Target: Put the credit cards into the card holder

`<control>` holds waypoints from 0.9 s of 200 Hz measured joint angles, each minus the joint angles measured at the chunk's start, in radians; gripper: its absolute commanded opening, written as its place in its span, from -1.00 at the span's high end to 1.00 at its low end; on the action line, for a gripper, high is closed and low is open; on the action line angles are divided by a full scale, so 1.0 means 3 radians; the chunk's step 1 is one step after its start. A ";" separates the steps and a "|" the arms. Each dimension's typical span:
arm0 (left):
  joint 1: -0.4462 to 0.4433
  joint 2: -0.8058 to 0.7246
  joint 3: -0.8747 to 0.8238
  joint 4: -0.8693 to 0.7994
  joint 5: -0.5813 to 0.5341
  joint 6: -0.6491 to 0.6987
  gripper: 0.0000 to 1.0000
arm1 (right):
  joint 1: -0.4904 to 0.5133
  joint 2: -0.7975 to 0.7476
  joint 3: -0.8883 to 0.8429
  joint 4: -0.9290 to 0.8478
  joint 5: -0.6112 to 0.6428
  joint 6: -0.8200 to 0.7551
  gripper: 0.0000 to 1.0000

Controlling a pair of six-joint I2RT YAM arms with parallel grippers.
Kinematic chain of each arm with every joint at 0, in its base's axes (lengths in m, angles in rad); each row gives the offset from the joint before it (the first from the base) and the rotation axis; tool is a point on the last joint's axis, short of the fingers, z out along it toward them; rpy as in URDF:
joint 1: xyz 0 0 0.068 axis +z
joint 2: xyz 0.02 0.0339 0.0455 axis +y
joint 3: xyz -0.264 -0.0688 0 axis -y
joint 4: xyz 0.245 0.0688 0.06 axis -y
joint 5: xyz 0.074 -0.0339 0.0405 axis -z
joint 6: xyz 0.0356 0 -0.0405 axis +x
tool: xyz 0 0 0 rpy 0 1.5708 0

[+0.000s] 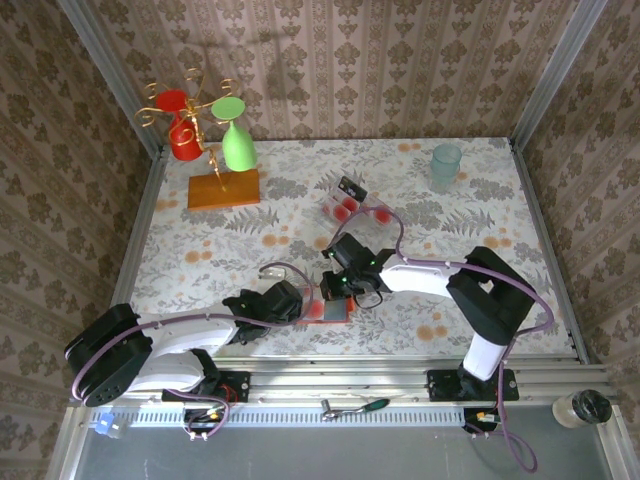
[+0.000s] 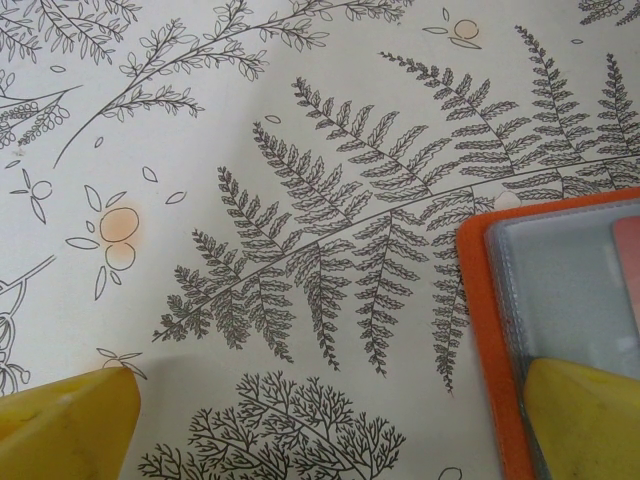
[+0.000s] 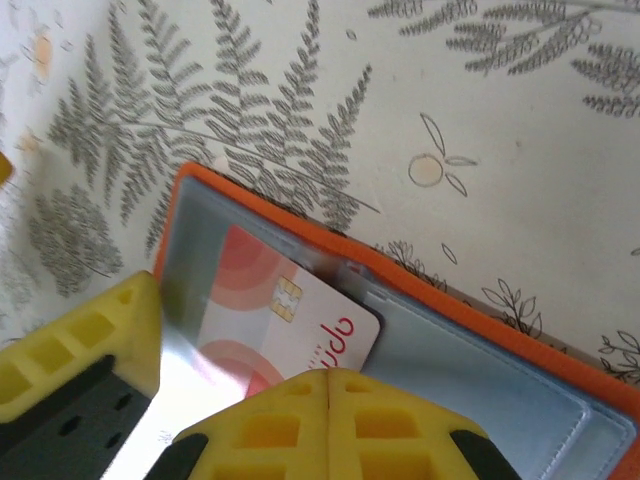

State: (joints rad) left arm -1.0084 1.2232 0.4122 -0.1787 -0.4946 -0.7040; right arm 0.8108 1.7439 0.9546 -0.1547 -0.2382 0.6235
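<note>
R claw (image 3: 235,340) sits over the open holder (image 3: 470,385), near the table's front edge. Its fingers are nearly shut w/ one card (image 3: 300,310) between them; we can't tell if it's pinched or just lying there. The card's long axis runs from the claw up-right toward the holder's fold, so we'd push that way. L claw (image 2: 330,430) gapes wide, one finger (image 2: 590,420) on the holder's corner. Spare cards (image 1: 345,205) lie farther back.

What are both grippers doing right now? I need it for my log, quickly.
Left gripper: open, one finger over the card holder.
Right gripper: fingers nearly shut, astride a credit card; grip cannot be told.
</note>
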 measured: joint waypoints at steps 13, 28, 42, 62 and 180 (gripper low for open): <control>0.0000 0.0000 0.0000 0.0000 0.0000 0.0000 -1.00 | 0.0029 0.0042 0.0036 -0.0072 0.0057 -0.0013 1.00; 0.0000 -0.0001 -0.0003 0.0001 0.0000 0.0000 -1.00 | 0.0053 0.0089 0.0074 -0.0134 0.0113 -0.0027 1.00; 0.0000 -0.0001 -0.0005 0.0004 0.0000 0.0000 -1.00 | 0.0074 0.0126 0.0121 -0.0181 0.0144 -0.0053 1.00; 0.0000 -0.0004 -0.0014 0.0014 -0.0001 0.0000 -1.00 | 0.0099 0.0170 0.0184 -0.0210 0.0172 -0.0064 1.00; 0.0056 -0.0298 -0.0020 -0.0169 -0.0008 0.0003 -1.00 | 0.0247 0.0340 0.0409 -0.0216 0.0148 -0.0047 1.00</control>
State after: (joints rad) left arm -0.9916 1.1339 0.4061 -0.2295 -0.4969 -0.7033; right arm 0.8848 1.8458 1.0775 -0.2195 -0.1940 0.6094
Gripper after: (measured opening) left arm 0.999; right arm 0.064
